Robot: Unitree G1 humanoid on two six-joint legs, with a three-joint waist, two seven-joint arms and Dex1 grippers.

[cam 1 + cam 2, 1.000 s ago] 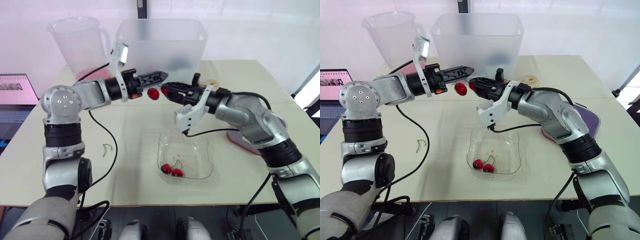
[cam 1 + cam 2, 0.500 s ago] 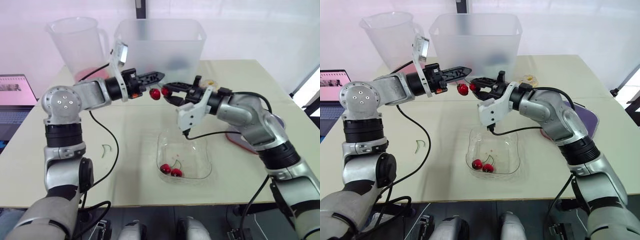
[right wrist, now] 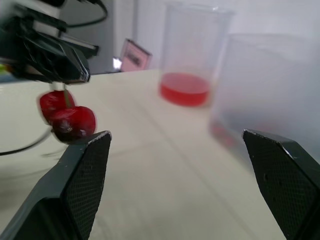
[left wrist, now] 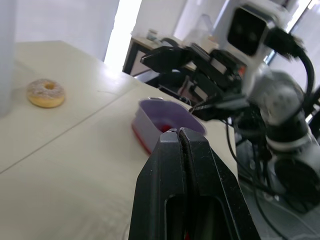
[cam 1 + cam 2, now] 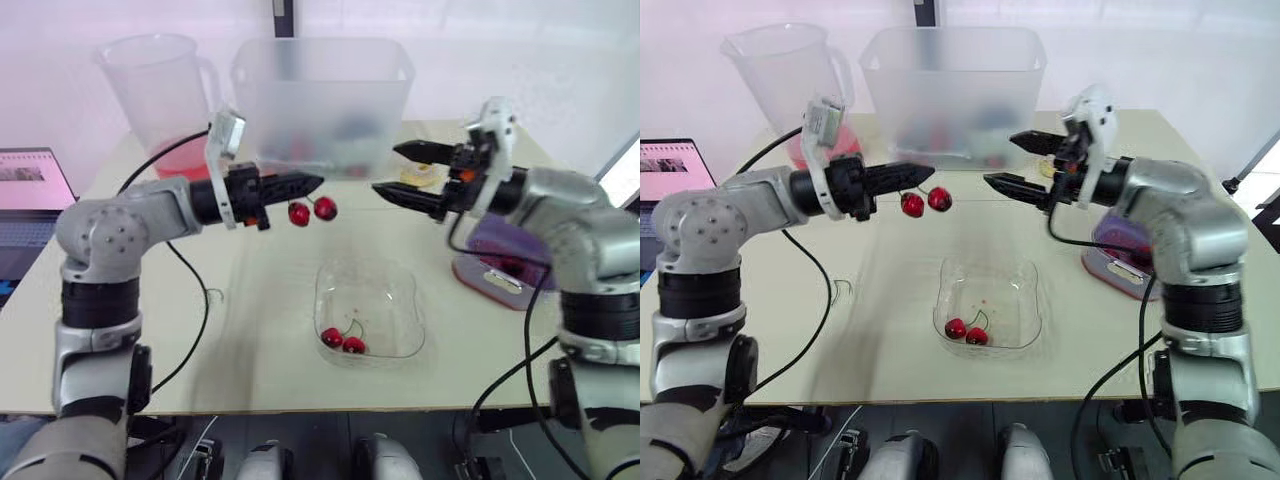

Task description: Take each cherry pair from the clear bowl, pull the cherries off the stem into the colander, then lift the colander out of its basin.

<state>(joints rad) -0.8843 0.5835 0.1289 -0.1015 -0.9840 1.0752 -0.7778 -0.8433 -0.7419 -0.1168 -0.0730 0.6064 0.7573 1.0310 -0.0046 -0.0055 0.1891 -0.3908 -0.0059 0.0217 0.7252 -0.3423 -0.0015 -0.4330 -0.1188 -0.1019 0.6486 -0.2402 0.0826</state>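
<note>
My left gripper (image 5: 312,183) is shut on the stem of a cherry pair (image 5: 311,211), and the two red cherries hang below its tip over the table, left of the clear bowl (image 5: 405,290). In the left wrist view its fingers (image 4: 195,165) press together. My right gripper (image 5: 393,170) stands open a short way to the right of the hanging cherries, with nothing between its fingers (image 3: 75,185). A second cherry pair (image 5: 343,341) lies in the bowl. A purple colander-like container (image 5: 505,262) with red inside sits at the right.
A large frosted tub (image 5: 320,100) stands at the back centre, with a pitcher (image 5: 165,90) holding red liquid to its left. A doughnut (image 5: 420,175) lies behind my right gripper. A loose green stem (image 5: 213,297) lies on the table, and a laptop (image 5: 30,190) sits at the far left.
My right gripper has opened, let go of the cherry and drawn back to the right. The left gripper has closed on the stem and keeps the pair, both cherries now hanging from it.
</note>
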